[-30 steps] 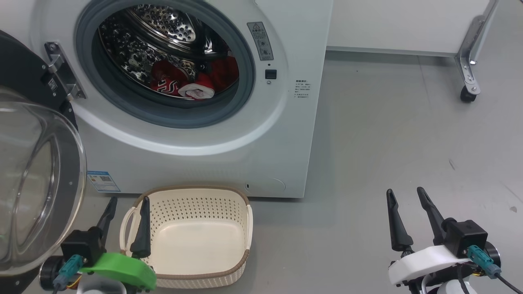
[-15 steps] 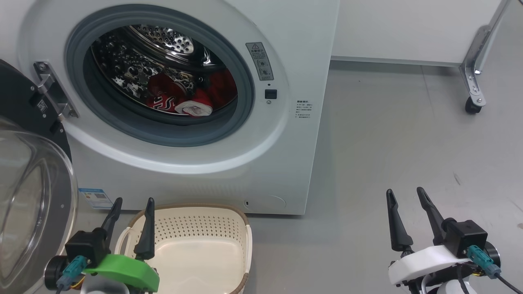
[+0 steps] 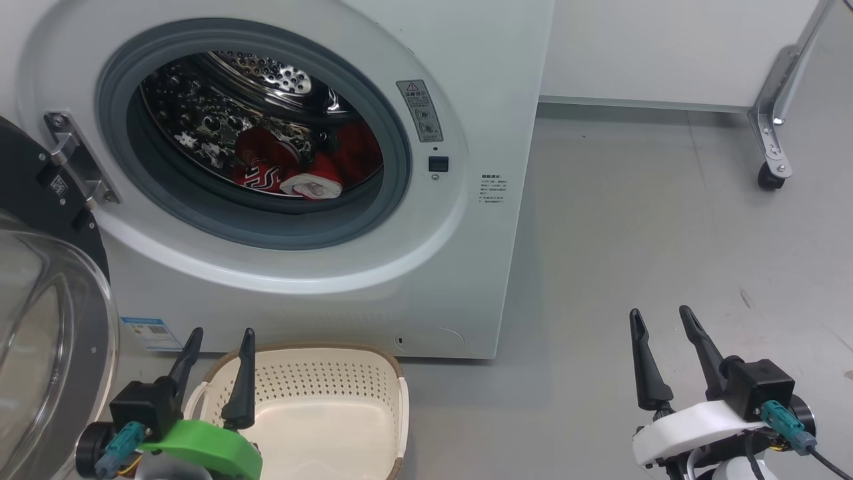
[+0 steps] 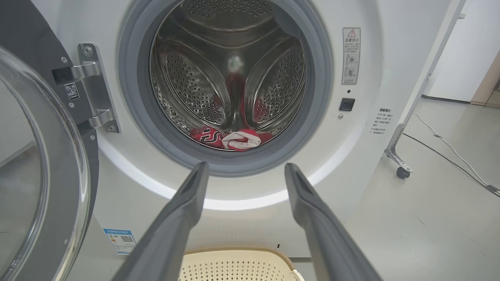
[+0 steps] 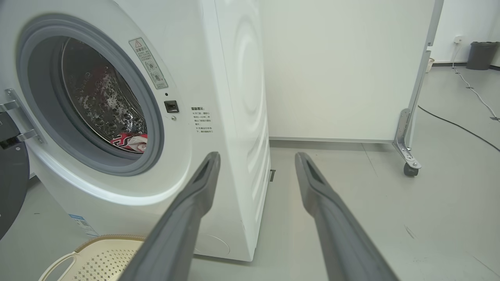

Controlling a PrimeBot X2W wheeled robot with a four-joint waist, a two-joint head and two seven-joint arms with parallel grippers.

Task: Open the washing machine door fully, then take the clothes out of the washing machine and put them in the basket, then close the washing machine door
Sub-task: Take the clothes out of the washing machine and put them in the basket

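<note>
Change: against a second ago, the whole head view has shifted. The drum (image 3: 200, 113) opening sits lower in it, the basket (image 3: 320, 380) is nearer the bottom edge, and less door glass shows at the left. That is the camera moving, not the things.
Door: the washing machine door (image 3: 46, 347) hangs swung out on its hinge (image 3: 73, 157) at the left of the washing machine (image 3: 453, 267), leaving the opening free.
Clothes: the clothes (image 3: 286, 177) lie low at the front of the drum, just behind the gasket (image 3: 266, 230). None are out yet.
Basket: empty, on the floor (image 3: 633, 220) just before the foot of the machine's front, below the opening.
Left gripper: the left gripper (image 3: 222, 333) has its fingers spread and holds nothing. It is by the basket's left end, and its wrist view looks straight at the clothes.
Right gripper: the right gripper (image 3: 660, 312) is spread and empty, over bare floor well right of the machine, and keeps its place in the picture.
Meaning: the door step looks done. The robot seems to be lining up on the drum, so reaching in comes next.
</note>
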